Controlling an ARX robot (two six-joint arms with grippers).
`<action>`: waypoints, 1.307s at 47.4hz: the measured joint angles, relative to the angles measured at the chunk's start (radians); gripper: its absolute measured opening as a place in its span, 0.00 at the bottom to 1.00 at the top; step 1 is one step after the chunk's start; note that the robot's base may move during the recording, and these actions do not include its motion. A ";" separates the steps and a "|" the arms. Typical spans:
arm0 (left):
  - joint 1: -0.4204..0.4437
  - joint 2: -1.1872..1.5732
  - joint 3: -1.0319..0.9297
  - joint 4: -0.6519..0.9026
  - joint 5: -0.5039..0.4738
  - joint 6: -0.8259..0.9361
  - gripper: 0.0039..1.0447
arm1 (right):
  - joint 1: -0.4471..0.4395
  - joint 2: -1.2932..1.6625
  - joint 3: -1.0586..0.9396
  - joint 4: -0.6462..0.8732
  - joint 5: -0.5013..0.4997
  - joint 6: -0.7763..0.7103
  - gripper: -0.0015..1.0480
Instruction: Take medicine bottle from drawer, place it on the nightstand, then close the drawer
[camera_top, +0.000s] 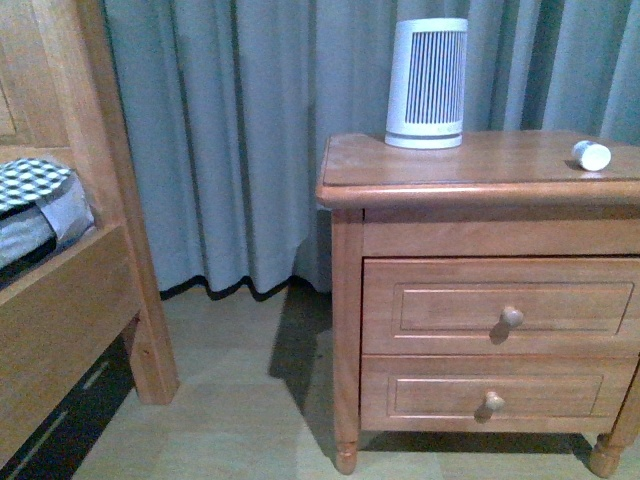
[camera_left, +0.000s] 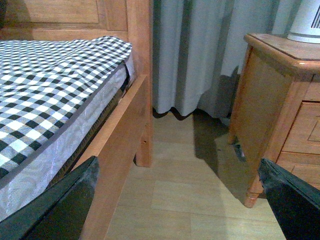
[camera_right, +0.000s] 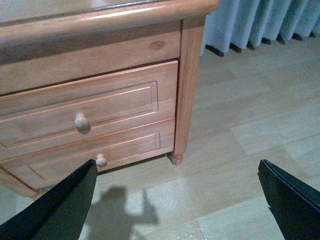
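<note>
The small white medicine bottle (camera_top: 591, 155) lies on its side on the nightstand (camera_top: 470, 185) top, near its right end. The upper drawer (camera_top: 500, 305) sits flush with the cabinet front, its pale knob (camera_top: 511, 317) showing; in the right wrist view the same drawer (camera_right: 85, 112) is shut too. Neither arm shows in the front view. My left gripper (camera_left: 177, 205) is open over the floor between the bed and the nightstand (camera_left: 277, 100). My right gripper (camera_right: 177, 200) is open over the floor in front of the cabinet's corner foot, with nothing between its fingers.
A large white slatted appliance (camera_top: 427, 84) stands at the back of the nightstand top. The lower drawer (camera_top: 495, 397) is shut. A wooden bed frame (camera_top: 70, 250) with a checked mattress (camera_left: 50, 85) stands to the left. Grey curtains (camera_top: 230, 130) hang behind.
</note>
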 joint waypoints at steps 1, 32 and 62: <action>0.000 0.000 0.000 0.000 0.000 0.000 0.94 | 0.013 -0.063 -0.031 -0.009 0.019 -0.005 0.93; 0.000 0.000 0.000 0.000 0.000 0.000 0.94 | 0.071 -0.421 -0.282 0.158 -0.306 -0.114 0.58; 0.000 0.000 0.000 0.000 0.000 0.000 0.94 | 0.070 -0.742 -0.399 -0.025 -0.308 -0.137 0.03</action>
